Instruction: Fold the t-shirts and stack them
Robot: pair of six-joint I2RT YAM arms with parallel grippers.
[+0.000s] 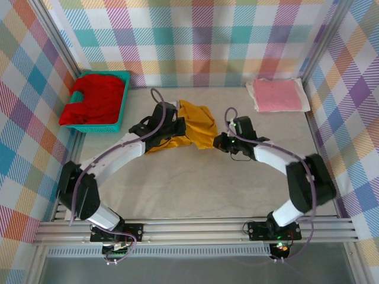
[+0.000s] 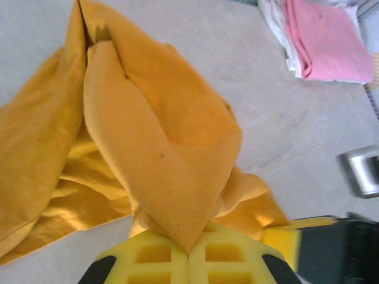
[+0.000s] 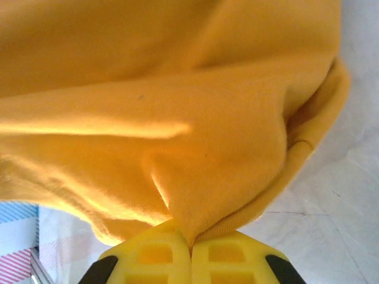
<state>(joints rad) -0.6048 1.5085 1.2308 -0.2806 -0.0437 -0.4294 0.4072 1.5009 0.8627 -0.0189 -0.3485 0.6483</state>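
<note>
I am pinching the mustard-yellow t-shirt [image 1: 198, 127] in my left gripper [image 2: 188, 251] and my right gripper [image 3: 190, 244], both closed tight on cloth. It is hanging bunched over the middle of the table [image 1: 195, 183], probably so that I can spread it for folding.

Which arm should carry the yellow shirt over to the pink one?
The right arm, probably. Its tool pinches the yellow shirt on the side nearer the pink shirt, at the far right.

yellow shirt [image 1: 198, 127] bunched centrally, red shirt [image 1: 95, 97] far-left, pink shirt [image 1: 277, 94] folded far-right.
</note>
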